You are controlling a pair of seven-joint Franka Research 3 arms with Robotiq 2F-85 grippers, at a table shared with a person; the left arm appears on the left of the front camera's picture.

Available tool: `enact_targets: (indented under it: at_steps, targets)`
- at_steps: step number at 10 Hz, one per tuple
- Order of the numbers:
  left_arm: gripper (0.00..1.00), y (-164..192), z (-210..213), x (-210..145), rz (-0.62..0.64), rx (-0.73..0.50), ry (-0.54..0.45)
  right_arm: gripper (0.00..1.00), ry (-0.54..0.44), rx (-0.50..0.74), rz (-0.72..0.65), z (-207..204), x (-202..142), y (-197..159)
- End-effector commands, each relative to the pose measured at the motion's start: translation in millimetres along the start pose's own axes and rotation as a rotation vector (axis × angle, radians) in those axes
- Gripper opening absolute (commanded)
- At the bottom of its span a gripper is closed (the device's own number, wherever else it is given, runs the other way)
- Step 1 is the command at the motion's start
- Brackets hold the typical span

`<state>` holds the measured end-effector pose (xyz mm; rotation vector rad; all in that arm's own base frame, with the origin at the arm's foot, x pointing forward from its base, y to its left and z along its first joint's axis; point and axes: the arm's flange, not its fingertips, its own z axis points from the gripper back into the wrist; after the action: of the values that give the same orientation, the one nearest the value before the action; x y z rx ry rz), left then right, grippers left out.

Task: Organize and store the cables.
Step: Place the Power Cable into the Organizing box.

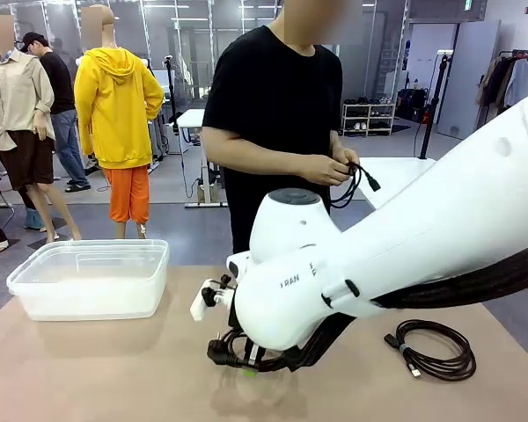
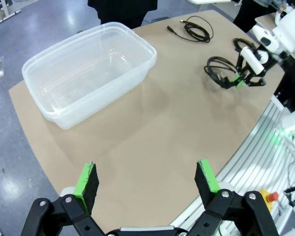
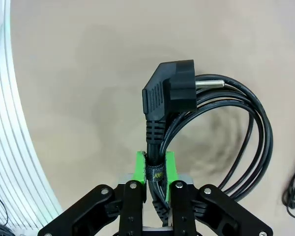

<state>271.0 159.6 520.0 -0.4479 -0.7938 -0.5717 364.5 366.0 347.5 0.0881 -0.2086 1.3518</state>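
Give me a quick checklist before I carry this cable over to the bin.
1. Right gripper shut on the coiled power cable, just below its plug: ok.
2. Coil fully off the table: cannot tell.
3. Clear bin has room, nothing in it: ok.
4. Left gripper open, holding nothing: ok.
5. Person's hands busy with another cable at the far side, away from the bin: ok.
6. Spare coil lies on the table, off the route to the bin: ok.
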Motion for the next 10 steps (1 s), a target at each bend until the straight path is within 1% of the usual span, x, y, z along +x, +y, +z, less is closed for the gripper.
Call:
enact_targets:
  at_steps: [1, 4, 5, 6, 7, 8, 9, 10]
  targets:
    - [1.0, 0, 1, -1, -0.013, -0.016, -0.011, 0.0, 0.012, -0.02, -0.015, -8, 6, 4]
    - [1.0, 0, 1, -1, -0.013, -0.016, -0.011, 0.0, 0.031, 0.015, -0.027, -23, 4, 8]
    - [1.0, 0, 1, -1, -0.013, -0.016, -0.011, 0.52, 0.049, 0.019, -0.041, -24, 1, 9]
    - [1.0, 0, 1, -1, -0.013, -0.016, -0.011, 0.54, 0.045, 0.01, -0.045, -21, 0, 11]
    - [1.0, 0, 1, -1, -0.013, -0.016, -0.011, 0.87, 0.039, 0.005, -0.049, -14, -3, 10]
    - [1.0, 0, 1, -1, -0.013, -0.016, -0.011, 0.89, 0.03, 0.004, -0.062, -7, -8, 9]
    - [1.0, 0, 1, -1, -0.013, -0.016, -0.011, 1.0, 0.008, 0.005, -0.077, 3, -17, 6]
    - [1.0, 0, 1, -1, -0.013, -0.016, -0.011, 1.0, -0.018, 0.004, -0.099, 15, -29, 2]
